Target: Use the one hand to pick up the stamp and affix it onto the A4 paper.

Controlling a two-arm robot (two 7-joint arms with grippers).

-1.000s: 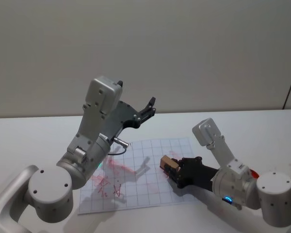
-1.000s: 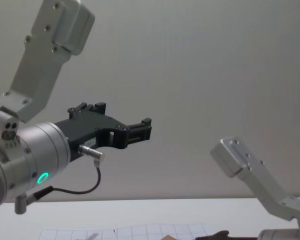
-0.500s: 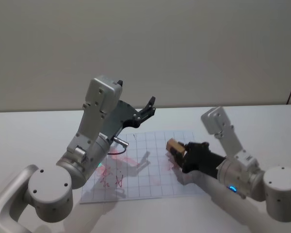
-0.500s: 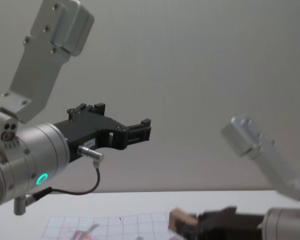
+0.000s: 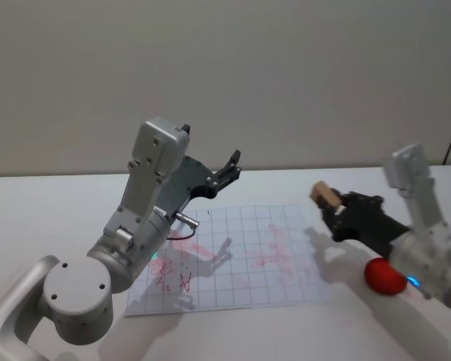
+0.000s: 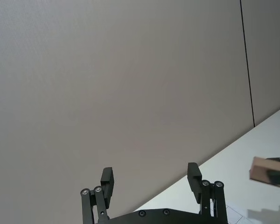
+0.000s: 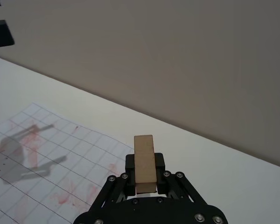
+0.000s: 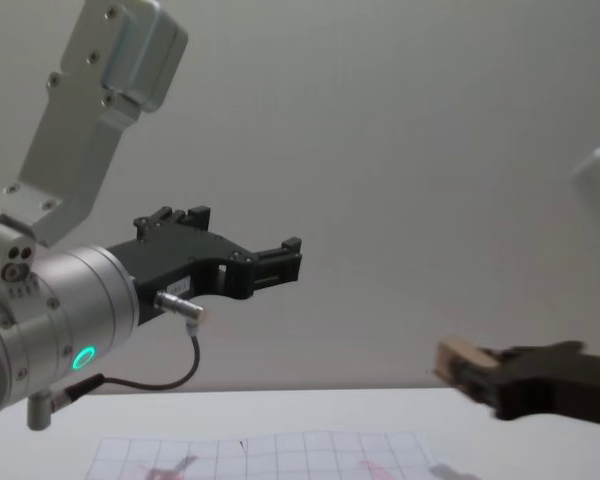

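Stamp (image 5: 325,195) sits pinched in my right gripper (image 5: 334,208), whose 2 black fingers are closed on one end of the wooden block while the rest sticks out past the fingertips. I see it held in the air by the right edge of the A4 paper (image 5: 233,263), which lies flat on the white table (image 5: 45,203), pink-red marks across its grid. My left gripper (image 5: 231,167) hangs raised above the paper's far edge, fingers spread wide, holding nothing.

Our right gripper (image 5: 337,207), stamp (image 5: 325,195) clamped, lifted off A4 paper (image 5: 225,282), swung right past its edge; we see red marks (image 5: 273,254) uncovered.
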